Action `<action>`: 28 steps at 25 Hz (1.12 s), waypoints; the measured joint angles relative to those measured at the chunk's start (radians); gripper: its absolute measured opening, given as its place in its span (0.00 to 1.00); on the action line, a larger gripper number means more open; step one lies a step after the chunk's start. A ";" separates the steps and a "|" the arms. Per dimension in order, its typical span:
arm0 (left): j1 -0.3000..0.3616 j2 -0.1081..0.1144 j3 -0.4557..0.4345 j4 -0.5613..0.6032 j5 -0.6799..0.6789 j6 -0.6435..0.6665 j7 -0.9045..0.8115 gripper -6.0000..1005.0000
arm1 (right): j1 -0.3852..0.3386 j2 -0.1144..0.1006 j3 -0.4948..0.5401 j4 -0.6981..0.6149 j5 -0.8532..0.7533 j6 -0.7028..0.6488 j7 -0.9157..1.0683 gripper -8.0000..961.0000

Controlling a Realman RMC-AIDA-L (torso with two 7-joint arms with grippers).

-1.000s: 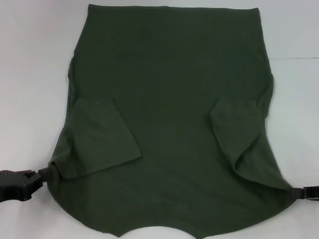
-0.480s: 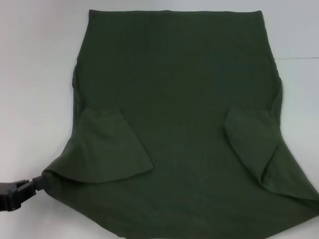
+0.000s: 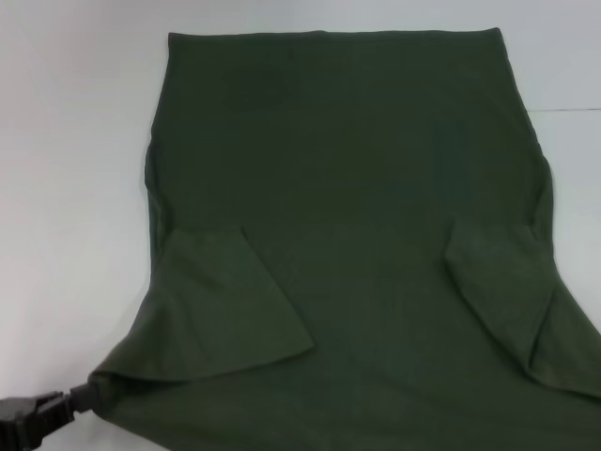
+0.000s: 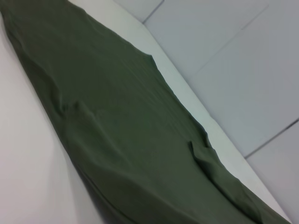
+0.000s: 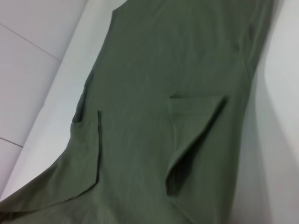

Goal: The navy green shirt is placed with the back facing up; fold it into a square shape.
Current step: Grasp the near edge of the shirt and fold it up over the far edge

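Note:
The navy green shirt (image 3: 347,216) lies flat on the white table (image 3: 66,188), hem at the far side, its near part running off the bottom of the head view. Both short sleeves are folded inward onto the body, the left sleeve (image 3: 221,301) and the right sleeve (image 3: 512,291). At the bottom left corner my left gripper (image 3: 80,397) is shut on the shirt's near left corner, which is drawn to a point. The right gripper is out of view. The left wrist view shows the shirt (image 4: 121,140) lengthwise, and the right wrist view shows the shirt (image 5: 154,93) with both folded sleeves.
White table surface borders the shirt on both sides and beyond the hem. In the wrist views the table's far edge (image 4: 187,88) gives way to grey floor tiles (image 5: 28,56).
The whole shirt has slid toward me, with the hem and sleeves lower in the head view. The left gripper moved toward me with its corner; the right gripper has left the head view.

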 joint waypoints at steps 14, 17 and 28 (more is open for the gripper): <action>0.037 -0.008 -0.006 -0.012 0.022 0.068 -0.002 0.01 | -0.075 -0.009 0.071 -0.002 -0.009 -0.037 -0.050 0.05; 0.014 -0.006 -0.006 -0.022 0.019 0.068 -0.002 0.01 | -0.067 -0.010 0.092 -0.002 -0.007 -0.038 -0.051 0.05; -0.239 0.094 -0.013 -0.171 -0.004 -0.075 -0.005 0.01 | 0.124 -0.010 0.218 0.011 0.010 0.044 -0.015 0.05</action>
